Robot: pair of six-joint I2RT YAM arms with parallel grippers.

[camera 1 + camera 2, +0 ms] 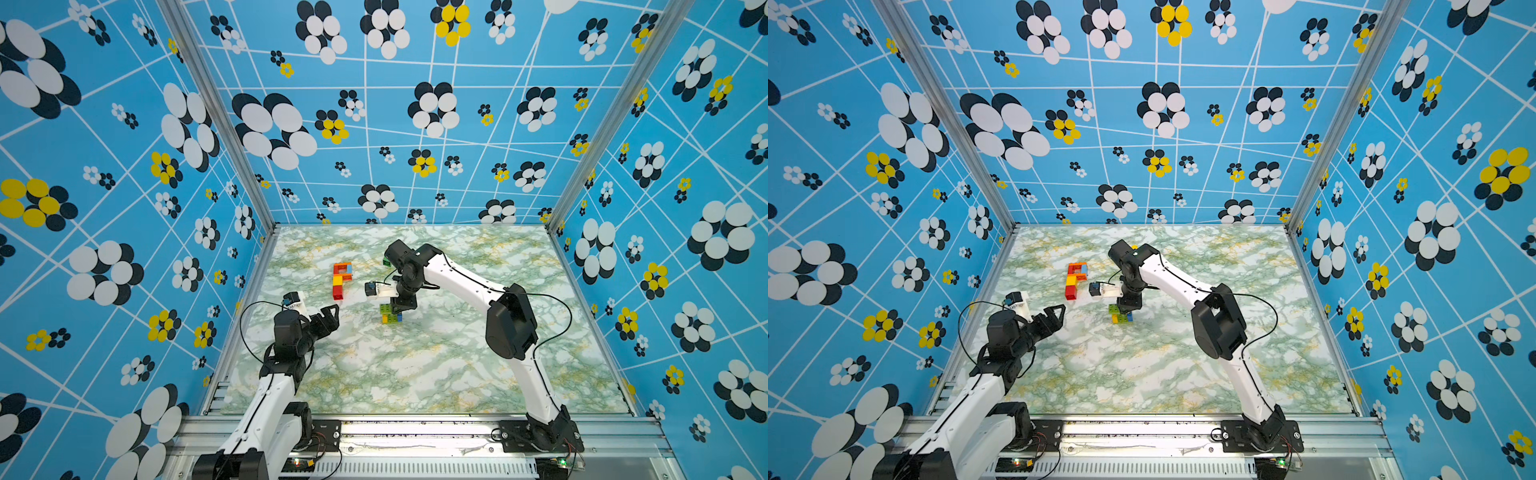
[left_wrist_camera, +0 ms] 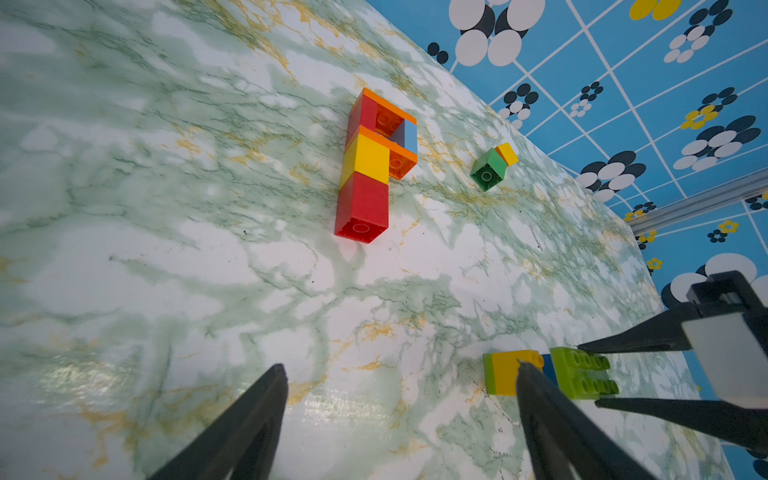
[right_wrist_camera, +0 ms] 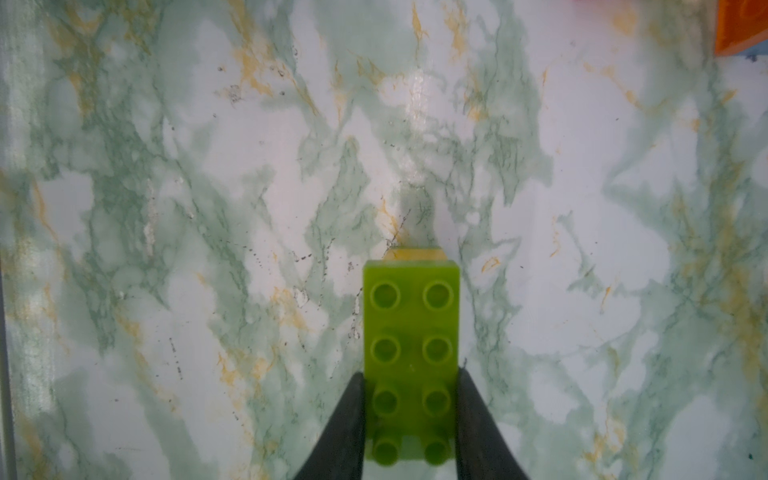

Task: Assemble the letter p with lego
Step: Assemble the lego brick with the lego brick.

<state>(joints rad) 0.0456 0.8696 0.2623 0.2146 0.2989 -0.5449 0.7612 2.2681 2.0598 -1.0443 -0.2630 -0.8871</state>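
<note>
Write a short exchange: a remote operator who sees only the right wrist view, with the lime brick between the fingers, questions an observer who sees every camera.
Operator: The right gripper is shut on the lime brick, and I catch only an orange corner at the edge. How far along is the letter?
Observer: The letter build lies flat on the table, apart from your brick. It has a stem of red and yellow bricks, and orange and light blue bricks form the loop.
Operator: Where is the left gripper?
Observer: The left gripper is open and empty, near the build's red foot without touching it.
</note>
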